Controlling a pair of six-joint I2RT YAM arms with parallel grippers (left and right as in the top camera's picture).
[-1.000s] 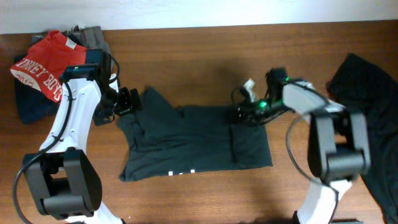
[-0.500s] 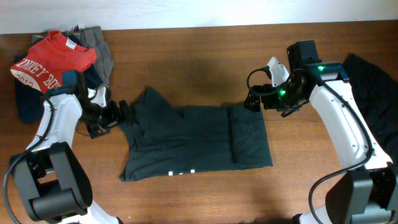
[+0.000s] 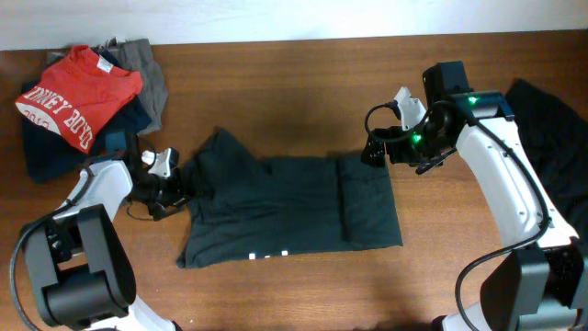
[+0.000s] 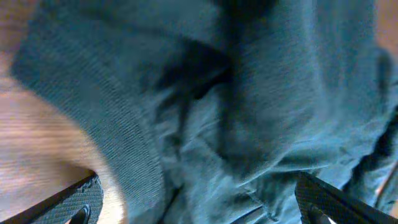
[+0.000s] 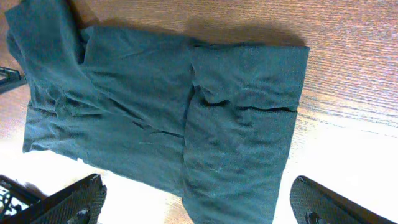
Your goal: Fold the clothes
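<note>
The clothes in work are a black T-shirt (image 3: 276, 207) lying flat mid-table, its right side folded over as a flap (image 3: 369, 204); a bit of white print shows at its near hem. My left gripper (image 3: 177, 188) is open low at the shirt's rumpled left edge. In the left wrist view dark fabric (image 4: 249, 106) fills the frame, and the left gripper (image 4: 199, 211) has its fingers wide apart around it. My right gripper (image 3: 370, 150) hovers open above the shirt's far right corner. From the right wrist view the right gripper (image 5: 199, 208) looks down on the shirt (image 5: 161, 106) and holds nothing.
At the far left corner lies a pile with a red shirt with white lettering (image 3: 78, 97), a grey garment (image 3: 147, 66) and a navy one (image 3: 44, 156). Another black garment (image 3: 551, 175) lies at the right edge. Bare wood (image 3: 276, 92) lies beyond the shirt.
My right gripper opened, let go of the folded flap and lifted back to the right. My left arm swung toward the near side, its gripper now lower along the shirt's left edge.
</note>
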